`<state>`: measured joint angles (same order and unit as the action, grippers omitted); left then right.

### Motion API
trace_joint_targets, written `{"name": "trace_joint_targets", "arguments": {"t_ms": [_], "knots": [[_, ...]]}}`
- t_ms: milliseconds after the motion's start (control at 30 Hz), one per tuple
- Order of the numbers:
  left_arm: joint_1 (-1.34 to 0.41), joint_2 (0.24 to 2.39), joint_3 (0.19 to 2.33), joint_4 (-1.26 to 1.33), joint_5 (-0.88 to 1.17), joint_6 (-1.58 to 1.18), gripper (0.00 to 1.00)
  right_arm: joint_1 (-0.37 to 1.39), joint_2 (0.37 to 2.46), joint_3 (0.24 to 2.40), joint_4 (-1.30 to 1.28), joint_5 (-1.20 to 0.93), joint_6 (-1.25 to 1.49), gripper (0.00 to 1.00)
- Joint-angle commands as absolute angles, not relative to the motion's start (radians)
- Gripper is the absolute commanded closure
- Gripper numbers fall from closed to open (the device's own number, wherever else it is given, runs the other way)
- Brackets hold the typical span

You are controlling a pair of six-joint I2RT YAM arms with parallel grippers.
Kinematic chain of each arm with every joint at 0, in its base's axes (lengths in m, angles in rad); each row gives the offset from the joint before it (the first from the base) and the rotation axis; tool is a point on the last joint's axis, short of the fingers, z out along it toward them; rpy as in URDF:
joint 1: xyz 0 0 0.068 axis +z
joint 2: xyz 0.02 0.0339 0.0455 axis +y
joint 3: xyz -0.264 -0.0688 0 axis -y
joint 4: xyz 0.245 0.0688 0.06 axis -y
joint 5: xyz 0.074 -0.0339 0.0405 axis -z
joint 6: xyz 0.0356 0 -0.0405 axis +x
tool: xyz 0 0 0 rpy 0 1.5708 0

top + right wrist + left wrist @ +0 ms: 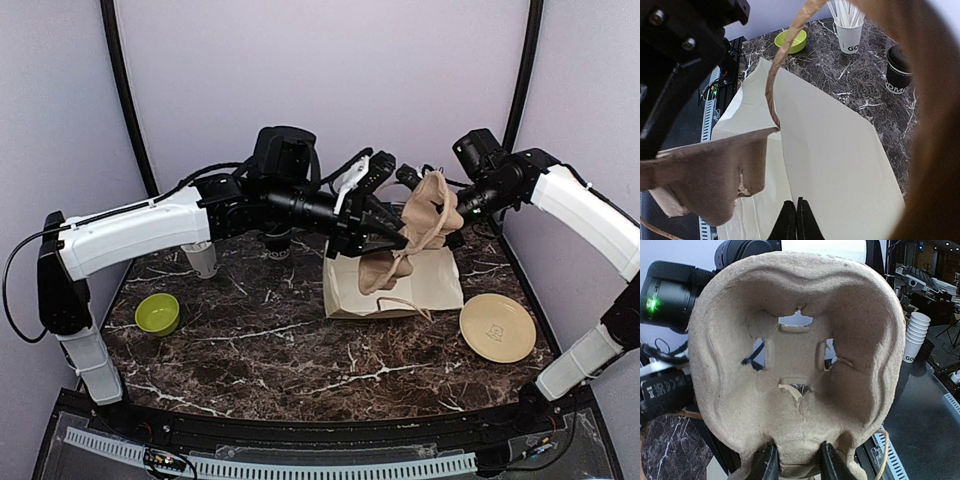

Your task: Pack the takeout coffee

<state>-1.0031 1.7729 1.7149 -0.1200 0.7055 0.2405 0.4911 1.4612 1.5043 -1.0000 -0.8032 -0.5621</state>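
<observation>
The takeout coffee (899, 67) (278, 240), a dark-sleeved cup with a black lid, stands on the marble at the back. In the top view it is mostly hidden under my left arm. My left gripper (797, 467) is shut on the narrow middle of a brown pulp cup carrier (795, 370). It holds the carrier in the air over a cream paper bag (400, 285). My right gripper (796, 222) is shut on the upper paper edge of the bag (835, 150). In the top view my right gripper (447, 222) sits just behind the carrier (420, 225).
A pale cup of white straws (203, 258) stands at the back left, also in the right wrist view (849, 30). A lime-green bowl (158, 313) sits at the left. A tan plate (497, 327) lies right of the bag. A twine handle (777, 65) loops up from the bag.
</observation>
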Motion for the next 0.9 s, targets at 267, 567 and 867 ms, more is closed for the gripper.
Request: {"name": "trace_joint_targets", "arguments": {"t_ms": [267, 567, 867], "knots": [[-1.032, 1.762, 1.643, -0.175, 0.536, 0.371, 0.71, 0.502, 1.45, 1.53, -0.973, -0.805, -0.477, 1.0], [-1.072, 1.738, 1.669, -0.348, 0.329, 0.436, 0.72, 0.502, 1.483, 1.627, -1.064, -0.838, -0.43, 1.0], [-1.118, 1.737, 1.752, -0.584, 0.255, 0.389, 0.72, 0.514, 1.494, 1.619, -1.059, -0.852, -0.393, 1.0]]}}
